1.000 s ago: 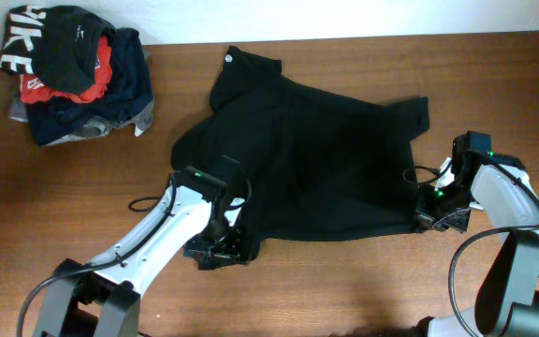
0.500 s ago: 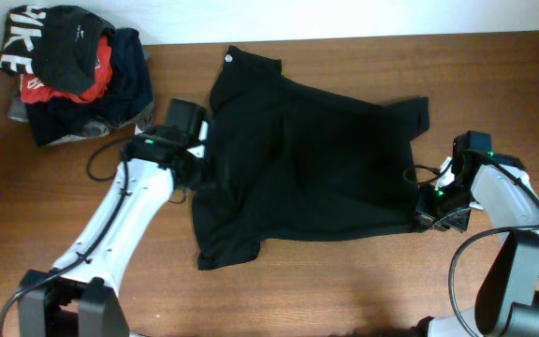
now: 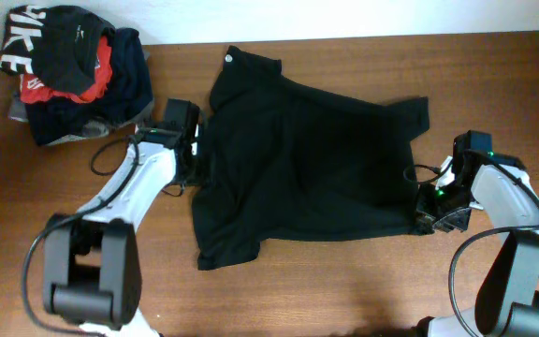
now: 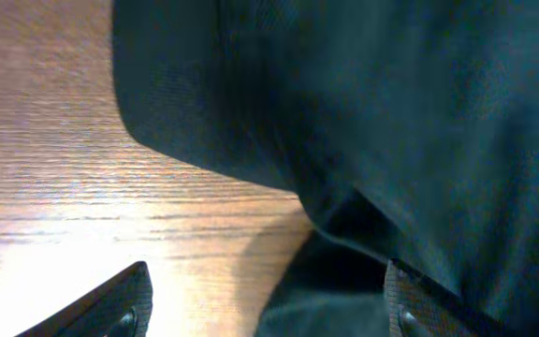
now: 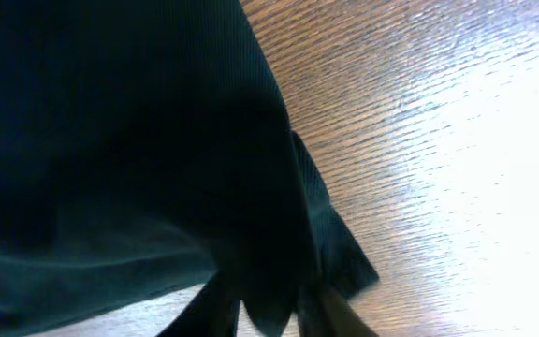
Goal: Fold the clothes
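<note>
The plain black T-shirt [image 3: 307, 150] lies spread on the wooden table, with a small white label [image 3: 229, 59] near its top edge. My left gripper [image 3: 197, 161] is open at the shirt's left edge. In the left wrist view its gripper [image 4: 265, 304] straddles a fold of the black shirt [image 4: 391, 122], with the fingertips [image 4: 124, 304] wide apart. My right gripper [image 3: 426, 213] is opening at the shirt's lower right corner. In the right wrist view its fingers are slightly parted at the black fabric [image 5: 138, 140].
A pile of folded garments [image 3: 78, 75], navy, red, grey and one black with white lettering, sits at the far left corner. The table's back edge [image 3: 344, 37] runs along the top. Bare wood [image 3: 344, 281] lies in front of the shirt.
My left arm moved from the shirt's lower left corner up to its left edge near the sleeve, leaving that corner on the table. The right gripper has stayed in place but is opening.
</note>
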Tool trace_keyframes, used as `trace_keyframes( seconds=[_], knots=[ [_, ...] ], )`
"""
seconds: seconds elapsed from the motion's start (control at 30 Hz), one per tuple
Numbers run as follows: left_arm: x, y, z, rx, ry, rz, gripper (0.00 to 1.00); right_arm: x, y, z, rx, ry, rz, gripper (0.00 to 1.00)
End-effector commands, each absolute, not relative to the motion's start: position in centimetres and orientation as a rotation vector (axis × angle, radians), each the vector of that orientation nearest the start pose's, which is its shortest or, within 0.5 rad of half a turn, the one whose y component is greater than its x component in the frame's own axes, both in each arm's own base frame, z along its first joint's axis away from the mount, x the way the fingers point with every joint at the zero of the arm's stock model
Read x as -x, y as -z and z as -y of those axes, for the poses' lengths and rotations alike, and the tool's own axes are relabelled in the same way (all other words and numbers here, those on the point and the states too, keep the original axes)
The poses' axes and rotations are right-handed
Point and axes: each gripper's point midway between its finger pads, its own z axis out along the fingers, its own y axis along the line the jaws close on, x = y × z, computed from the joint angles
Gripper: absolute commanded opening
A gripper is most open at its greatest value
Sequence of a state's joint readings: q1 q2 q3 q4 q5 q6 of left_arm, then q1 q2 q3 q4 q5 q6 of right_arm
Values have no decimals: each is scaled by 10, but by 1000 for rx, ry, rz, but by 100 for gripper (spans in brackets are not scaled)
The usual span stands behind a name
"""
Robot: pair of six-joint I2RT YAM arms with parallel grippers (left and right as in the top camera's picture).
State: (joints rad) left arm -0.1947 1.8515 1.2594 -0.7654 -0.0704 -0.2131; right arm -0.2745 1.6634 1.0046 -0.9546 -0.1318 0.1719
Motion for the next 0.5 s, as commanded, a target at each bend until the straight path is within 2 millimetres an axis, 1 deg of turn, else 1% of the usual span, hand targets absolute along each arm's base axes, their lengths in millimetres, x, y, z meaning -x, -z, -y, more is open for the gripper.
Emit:
trace_keyframes(
  seconds=[0.0,0.07,0.37,0.47],
  knots=[
    [-378,-22,55,32,-101,-2942,77,-269,-40,56,-696,-191,-3045,27],
    [-382,-19,56,33,-97,-2933,75,-270,-40,56,-690,-191,-3043,27],
    [-408,-24,61,39,-64,-2829,66,-271,-40,56,-689,-191,-3040,29],
    [-411,-21,62,39,-61,-2822,59,-272,-40,57,-687,-190,-3034,30]
  ],
)
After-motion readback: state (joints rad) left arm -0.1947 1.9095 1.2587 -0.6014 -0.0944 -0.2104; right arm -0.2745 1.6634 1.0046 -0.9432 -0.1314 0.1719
